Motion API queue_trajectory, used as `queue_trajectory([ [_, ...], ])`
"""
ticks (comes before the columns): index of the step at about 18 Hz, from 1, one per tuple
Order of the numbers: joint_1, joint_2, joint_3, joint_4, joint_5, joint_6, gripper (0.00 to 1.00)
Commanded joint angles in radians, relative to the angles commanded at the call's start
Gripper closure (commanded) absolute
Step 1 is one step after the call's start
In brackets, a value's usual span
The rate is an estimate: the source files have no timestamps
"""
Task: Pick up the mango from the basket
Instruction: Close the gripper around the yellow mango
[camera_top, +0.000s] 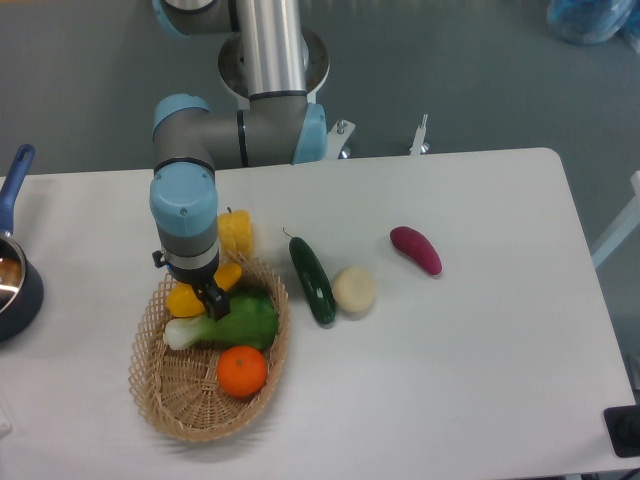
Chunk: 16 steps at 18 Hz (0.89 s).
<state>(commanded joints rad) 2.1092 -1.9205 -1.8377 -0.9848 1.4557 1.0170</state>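
The jaws point straight down under the wrist, which hides most of them; one dark finger shows at the near edge of the mango, and I cannot tell whether they are spread or closed on the fruit. The gripper (207, 295) stands over the far end of the basket (160, 395).

From the left: a dark pot (14, 283) with a blue handle sits at the table's left edge. The basket comes next. In its far part lies the mango (186, 298), yellow-orange, partly under the wrist, with its larger part showing to the left and one tip to the right. Touching it on the near side is a green leafy vegetable (238, 320) with a white stem, and near that, an orange (242, 371). Just beyond the far rim is a yellow bell pepper (236, 232). Right of the basket lie a cucumber (312, 279), a pale round item (353, 289) and a purple eggplant (415, 250).

The step in hand seems to be the grasp itself. Next, a firm closing on the mango, then a straight lift clear of the greens and the rim.
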Motion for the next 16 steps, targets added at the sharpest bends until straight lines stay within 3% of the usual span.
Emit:
queue_trajectory([
  [7, 0.000, 0.003, 0.002, 0.000, 0.002, 0.002, 0.68],
  [14, 0.014, 0.034, 0.047, -0.006, -0.009, 0.009, 0.69],
  [16, 0.023, 0.069, 0.067, -0.006, -0.040, 0.008, 0.69],
])
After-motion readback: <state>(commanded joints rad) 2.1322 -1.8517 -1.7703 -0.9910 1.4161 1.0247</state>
